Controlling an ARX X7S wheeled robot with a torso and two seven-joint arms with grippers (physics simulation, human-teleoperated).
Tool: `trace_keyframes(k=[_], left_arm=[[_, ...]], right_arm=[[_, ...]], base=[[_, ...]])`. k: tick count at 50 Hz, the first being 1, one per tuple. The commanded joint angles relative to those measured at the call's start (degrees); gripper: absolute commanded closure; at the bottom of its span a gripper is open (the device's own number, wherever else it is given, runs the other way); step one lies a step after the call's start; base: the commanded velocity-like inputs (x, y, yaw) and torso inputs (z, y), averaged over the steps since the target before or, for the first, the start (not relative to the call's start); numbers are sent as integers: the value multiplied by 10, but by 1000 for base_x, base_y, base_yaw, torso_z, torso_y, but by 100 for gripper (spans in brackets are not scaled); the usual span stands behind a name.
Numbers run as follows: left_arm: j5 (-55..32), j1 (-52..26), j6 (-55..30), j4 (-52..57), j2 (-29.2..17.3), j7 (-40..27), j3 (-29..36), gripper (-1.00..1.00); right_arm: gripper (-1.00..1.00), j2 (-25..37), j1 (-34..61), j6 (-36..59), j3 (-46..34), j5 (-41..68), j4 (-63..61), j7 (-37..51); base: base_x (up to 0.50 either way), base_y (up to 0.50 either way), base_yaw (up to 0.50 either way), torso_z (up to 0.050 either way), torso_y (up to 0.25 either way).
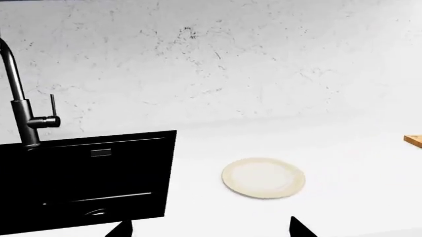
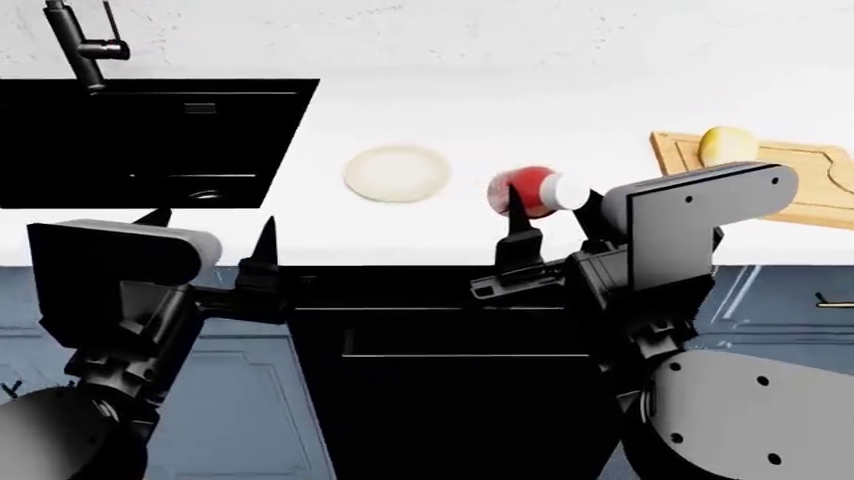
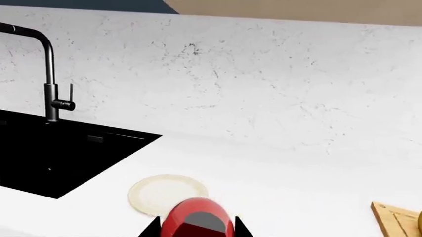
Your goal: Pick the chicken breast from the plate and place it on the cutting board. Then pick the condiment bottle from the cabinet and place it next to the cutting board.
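Head view shows the white counter (image 2: pixel 441 120) with a black sink (image 2: pixel 147 140) sunk into it, its basin too dark to see into. Right of that lies the cutting board (image 2: pixel 787 180), carrying the chicken breast (image 2: pixel 727 145). Between them the plate (image 2: pixel 396 173) sits bare. The right gripper (image 2: pixel 547 225) has its fingers clamped on the condiment bottle (image 2: pixel 531 191), lying sideways. The left gripper (image 2: pixel 211 235) has fingers apart, holding nothing.
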Motion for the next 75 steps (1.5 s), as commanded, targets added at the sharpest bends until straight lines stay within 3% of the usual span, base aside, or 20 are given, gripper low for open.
trace_keyframes(k=[1,75], left_arm=[[2,0,1,0,1,0,4,-100],[-3,-14,-1,-8,-14,-7,1,-100]], right_arm=[[100,3,-5,1,6,-12,-4,2],[100,4,-13,9,17,-10,-6,6]], base=[[132,-500,0,0,0],[72,-479,0,0,0]])
